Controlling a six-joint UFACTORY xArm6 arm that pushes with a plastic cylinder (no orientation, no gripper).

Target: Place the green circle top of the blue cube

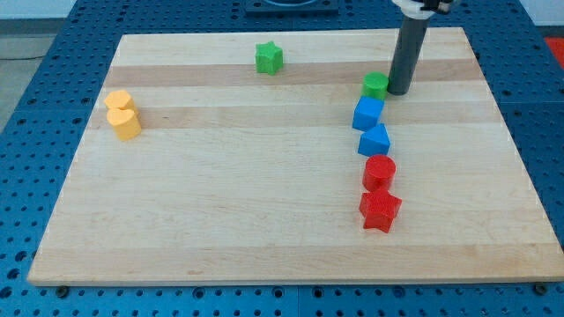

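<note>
The green circle [375, 85] sits on the wooden board at the upper right. The blue cube [367, 114] lies just below it, nearly touching. My tip [397, 92] stands on the board right beside the green circle, on its right side, touching or almost touching it. The dark rod rises from there toward the view's top.
A second blue block [374, 140], a red cylinder [380, 171] and a red star [380, 210] form a column below the blue cube. A green star [269, 58] lies at top centre. Two yellow blocks [122, 114] sit at the left. The board's right edge [502, 132] is near.
</note>
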